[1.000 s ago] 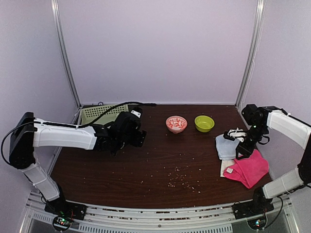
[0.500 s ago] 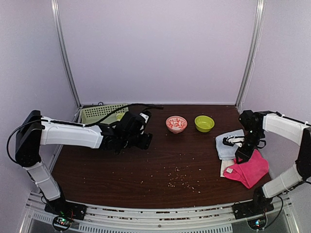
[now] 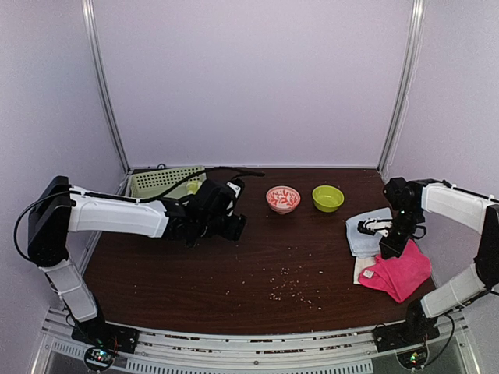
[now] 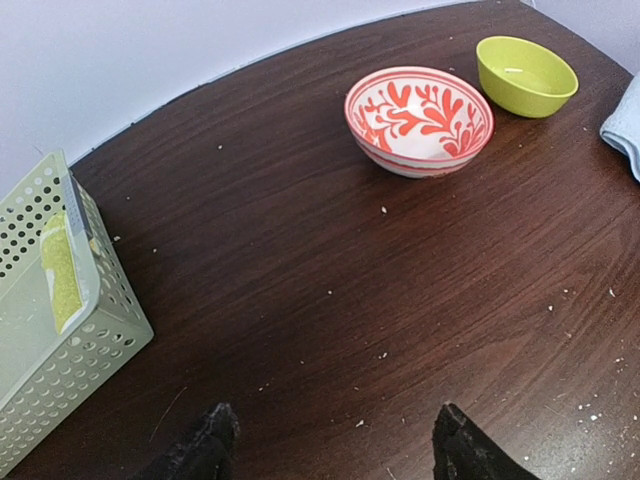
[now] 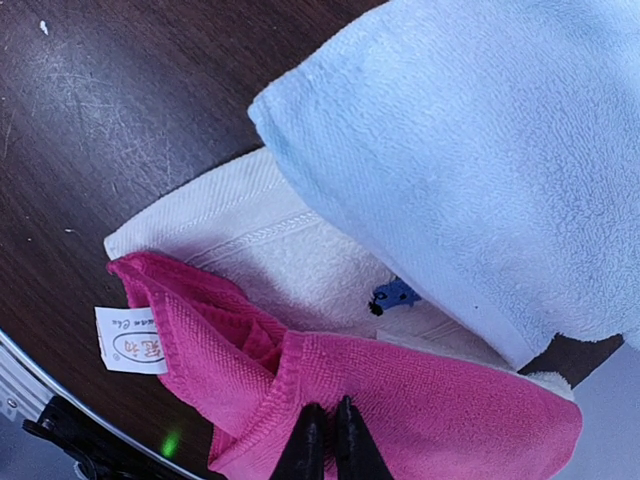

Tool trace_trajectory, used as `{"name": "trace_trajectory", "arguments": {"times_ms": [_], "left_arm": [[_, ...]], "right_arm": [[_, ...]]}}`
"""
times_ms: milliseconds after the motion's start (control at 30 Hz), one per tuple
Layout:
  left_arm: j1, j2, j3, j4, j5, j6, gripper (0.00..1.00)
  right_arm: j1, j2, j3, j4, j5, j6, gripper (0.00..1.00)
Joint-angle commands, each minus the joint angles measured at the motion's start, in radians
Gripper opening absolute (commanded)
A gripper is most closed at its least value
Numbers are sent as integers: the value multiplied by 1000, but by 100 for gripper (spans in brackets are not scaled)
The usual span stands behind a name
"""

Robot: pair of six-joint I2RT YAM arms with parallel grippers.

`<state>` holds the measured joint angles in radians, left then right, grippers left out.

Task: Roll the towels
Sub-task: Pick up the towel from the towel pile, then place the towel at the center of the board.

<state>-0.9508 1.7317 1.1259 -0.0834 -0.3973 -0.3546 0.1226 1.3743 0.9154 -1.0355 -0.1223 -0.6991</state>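
So the towels are all heaped under the right end effector (image 5: 325,422). Its fingers are pressed pretty much together, and I can't tell whether any cloth is nipped between them. The pink towel (image 5: 430,400) sits bunched right at its tips, spreading out to both sides of them. Just beyond that is the cream towel (image 5: 270,250), flat on the counter (image 5: 120,90), and the light blue towel (image 5: 470,170) lies overlapping the cream one, further ahead and off to the right.

The left end effector (image 4: 332,425) is spread wide open with nothing in it, and the pile is well off to its right. It only has a red-and-white patterned bowl (image 4: 418,120) and a lime-green bowl (image 4: 527,75) ahead of it. A green perforated basket (image 4: 110,330) with something yellow (image 4: 58,270) inside, maybe cloth, sits to its left.

My read is that the right arm is the obvious one for the job, and the pink towel needs flattening before any rolling happens.
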Motion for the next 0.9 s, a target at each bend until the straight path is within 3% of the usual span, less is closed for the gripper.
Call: {"name": "trace_trajectory", "arguments": {"times_ms": [0,133,333,433,600,733,767,867], "left_arm": [[-5,14,26,-2,-19,-17,68],[-5,10,26,-22,-55,-34,68],[14,-6,58,-121,-135,-113,68],[29,-65,40,-166,-211,-185,67],[78,-216,-72,-162,-281,-270,66],[110,-323,-135,-153,-313,-289,66],[114,-341,-150,-146,-319,-282,66],[126,-373,-174,-135,-337,-250,66]], "right_arm": [[7,-29,66,-54,-62,12,3],[72,-72,191,-70,-277,47,0],[394,-2,402,16,-470,130,0],[507,112,682,-60,-556,127,0],[528,229,1273,-93,-761,176,0],[482,164,1301,2,-726,215,0],[458,135,1250,25,-708,219,0],[371,29,875,177,-665,231,0]]}}
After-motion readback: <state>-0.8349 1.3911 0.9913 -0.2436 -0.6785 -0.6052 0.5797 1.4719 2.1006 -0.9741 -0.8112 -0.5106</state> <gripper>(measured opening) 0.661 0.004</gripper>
